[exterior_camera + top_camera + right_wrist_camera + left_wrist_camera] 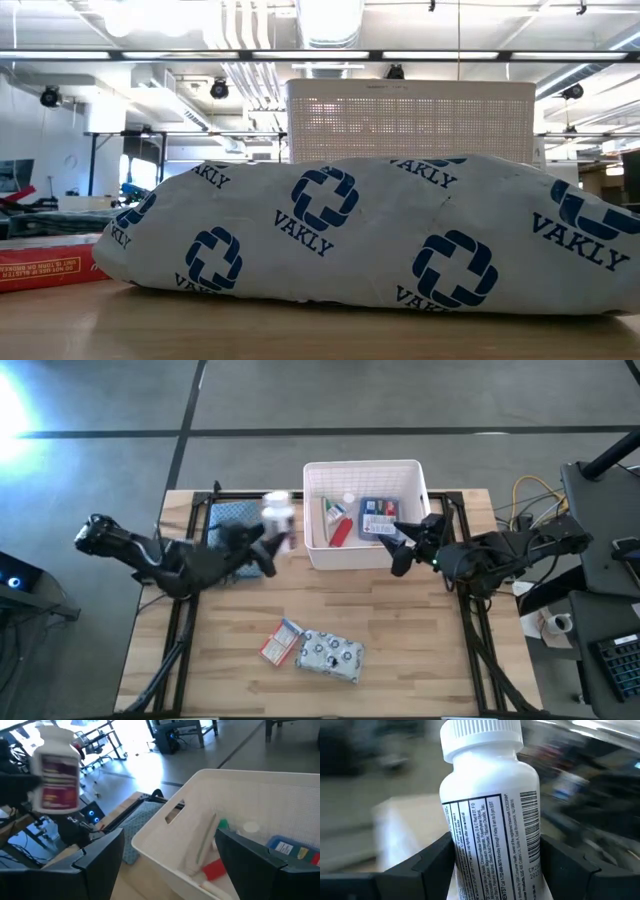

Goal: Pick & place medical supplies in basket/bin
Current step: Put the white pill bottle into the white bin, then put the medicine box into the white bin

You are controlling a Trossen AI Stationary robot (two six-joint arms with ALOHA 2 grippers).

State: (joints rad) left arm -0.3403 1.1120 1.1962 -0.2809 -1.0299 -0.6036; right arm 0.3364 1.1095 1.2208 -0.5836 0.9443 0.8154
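The white pill bottle [278, 520] hangs in the air just left of the white basket [365, 555], with my left gripper [268, 545] shut on it. It also shows in the right wrist view as the pill bottle [55, 770], cap up. My right gripper [170, 865] stands open and empty at the basket's near right corner [410, 545]. A blue-white flat box [378, 517] and a red-and-white tube [340, 530] lie in the basket. A red-white packet [281, 642] and a silvery dotted pouch [330, 656] lie flat on the table near the front. My left gripper pinches the bottle's lower body [470, 865] between its two fingers [427, 862], one on each side of the labelled wall. The fingers come level from the table's left. The bottle is lifted clear, roughly upright, its ribbed cap [480, 737] above the fingers.
A blue-grey patterned cloth [232, 515] lies left of the basket, below the bottle. In the low view the pouch [370, 235] fills the front, with the packet [45, 265] at its left and the basket's wall [410, 120] behind. Bare wood lies between basket and pouch.
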